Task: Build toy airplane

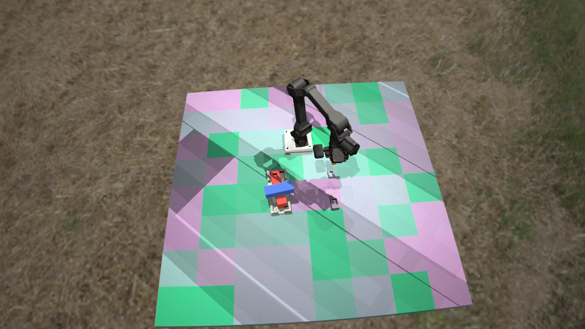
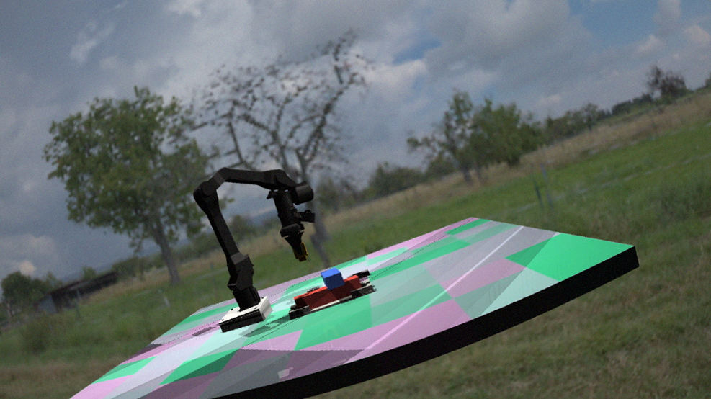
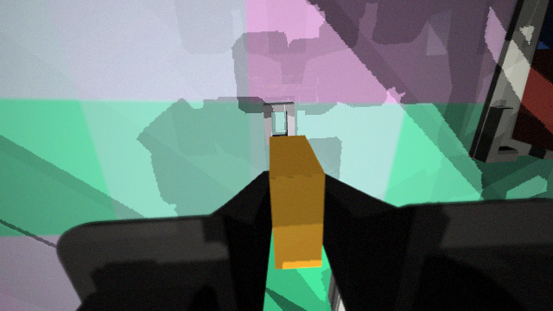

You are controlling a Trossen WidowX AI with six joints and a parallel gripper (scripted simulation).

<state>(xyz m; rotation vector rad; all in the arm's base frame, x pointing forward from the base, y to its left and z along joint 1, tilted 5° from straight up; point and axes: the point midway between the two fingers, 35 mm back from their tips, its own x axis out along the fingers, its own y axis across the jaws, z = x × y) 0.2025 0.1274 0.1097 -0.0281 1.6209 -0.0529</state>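
My gripper [image 1: 334, 160] [image 2: 299, 248] [image 3: 289, 178] is shut on the orange tail fin [image 3: 296, 203] [image 2: 303, 252] and holds it in the air above the board. Right below it stands a small grey empty holder [image 1: 331, 173] [image 3: 292, 122]. The red fuselage [image 1: 280, 200] [image 2: 323, 296] [image 3: 535, 100] lies in the pale jig cradle [image 1: 280, 212] [image 3: 492, 130], to the left of the gripper in the top view. The blue wing [image 1: 279, 189] [image 2: 331, 278] sits across the top of the fuselage. The socket near the fuselage's tail [image 1: 276, 176] shows open.
A second small grey empty holder [image 1: 334, 202] stands in front of the first. The arm's white base [image 1: 298, 145] [image 2: 244, 314] sits behind the jig. The checkered board [image 1: 253, 262] [image 2: 490, 279] ends in open edges on all sides.
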